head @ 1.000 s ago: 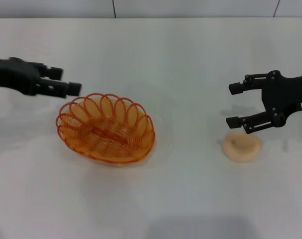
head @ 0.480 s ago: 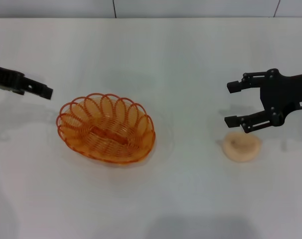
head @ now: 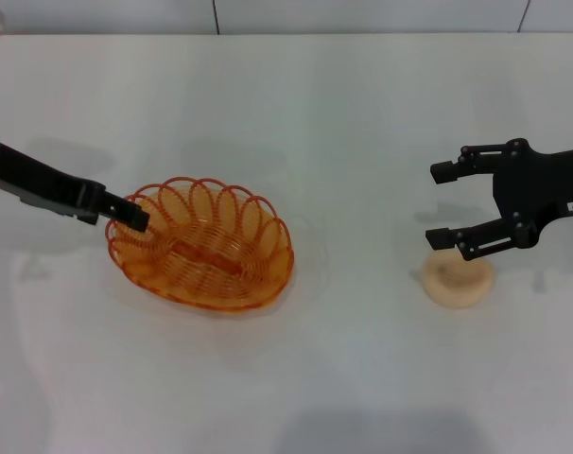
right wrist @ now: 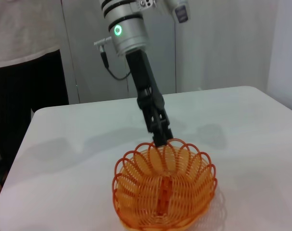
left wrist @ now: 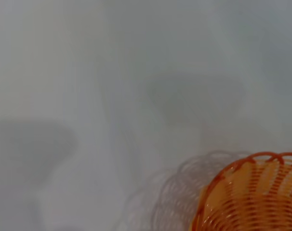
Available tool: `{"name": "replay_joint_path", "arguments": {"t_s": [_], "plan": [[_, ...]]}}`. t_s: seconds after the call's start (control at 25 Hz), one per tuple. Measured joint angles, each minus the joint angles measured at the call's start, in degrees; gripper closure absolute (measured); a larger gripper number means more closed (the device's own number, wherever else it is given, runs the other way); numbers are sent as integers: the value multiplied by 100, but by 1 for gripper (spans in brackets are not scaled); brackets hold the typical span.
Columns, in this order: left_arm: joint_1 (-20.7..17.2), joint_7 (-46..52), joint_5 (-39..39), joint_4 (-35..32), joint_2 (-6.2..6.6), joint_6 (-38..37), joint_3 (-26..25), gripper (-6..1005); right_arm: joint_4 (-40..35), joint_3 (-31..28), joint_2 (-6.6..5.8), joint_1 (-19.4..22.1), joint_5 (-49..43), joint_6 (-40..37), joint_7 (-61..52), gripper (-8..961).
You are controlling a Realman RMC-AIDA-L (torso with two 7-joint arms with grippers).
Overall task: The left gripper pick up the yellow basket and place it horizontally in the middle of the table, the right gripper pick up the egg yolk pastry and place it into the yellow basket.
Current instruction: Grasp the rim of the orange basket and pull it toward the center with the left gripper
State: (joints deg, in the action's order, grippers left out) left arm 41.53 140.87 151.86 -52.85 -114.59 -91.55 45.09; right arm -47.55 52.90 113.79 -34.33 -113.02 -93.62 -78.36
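The yellow basket (head: 201,244) lies on the white table (head: 343,123), left of centre, empty. It also shows in the left wrist view (left wrist: 252,192) and the right wrist view (right wrist: 164,190). My left gripper (head: 126,216) sits at the basket's left rim, seen edge-on; in the right wrist view the left gripper (right wrist: 161,135) meets the rim's far side. The egg yolk pastry (head: 457,279) rests on the table at the right. My right gripper (head: 439,205) is open and empty, hovering just above and behind the pastry.
A person in a white top and dark trousers (right wrist: 20,72) stands beyond the table's far-left corner in the right wrist view. The table's back edge (head: 286,35) runs along a wall.
My left arm has turned and come down from above the basket's far-left side to its left rim. The right gripper has stayed nearly still over the pastry. Basket and pastry have not moved.
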Motion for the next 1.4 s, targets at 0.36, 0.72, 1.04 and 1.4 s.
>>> {"name": "replay_joint_path", "arguments": {"t_s": [0.36, 0.72, 1.04, 1.4], "plan": [[-54, 36, 25, 173, -136, 533, 147, 233, 0, -8, 28, 39, 5, 46, 101, 99], [-41, 14, 36, 278, -185, 782, 284, 357, 1, -60, 65, 63, 11, 81, 154, 99], [-35, 37, 44, 283, -194, 752, 290, 629, 1, -61, 64, 74, 10, 81, 159, 99], [-55, 220, -131, 246, -214, 650, 269, 919, -94, -80, 49, 166, 51, 81, 172, 100]]}}
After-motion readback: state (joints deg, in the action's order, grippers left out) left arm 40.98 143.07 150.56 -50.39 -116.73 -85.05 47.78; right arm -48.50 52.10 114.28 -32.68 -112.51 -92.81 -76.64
